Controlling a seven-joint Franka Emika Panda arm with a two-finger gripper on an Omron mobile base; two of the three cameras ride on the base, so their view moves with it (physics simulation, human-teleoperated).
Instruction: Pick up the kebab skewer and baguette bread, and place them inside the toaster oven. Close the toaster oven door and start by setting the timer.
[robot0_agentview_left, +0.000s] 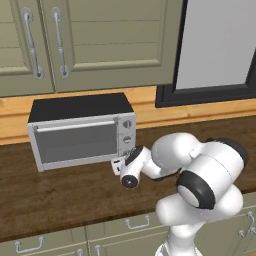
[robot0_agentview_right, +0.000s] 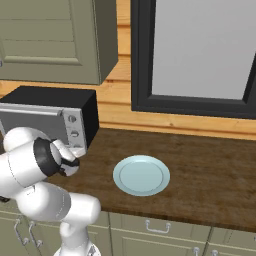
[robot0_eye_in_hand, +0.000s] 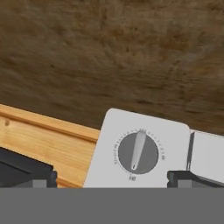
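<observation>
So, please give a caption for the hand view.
End effector faces a round grey timer knob on the boxy silver toaster oven above the dark wooden counter.

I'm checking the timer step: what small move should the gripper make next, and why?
Probably ease the gripper forward onto the round grey timer knob of the boxy silver toaster oven, then close on it: its door is shut and the open fingers straddle the knob.

A dark wooden worktop (robot0_agentview_left: 60, 195) carries the toaster oven (robot0_agentview_left: 80, 131), door shut, at its back edge against the wall, and a pale blue plate (robot0_agentview_right: 141, 175) near the front edge.
</observation>
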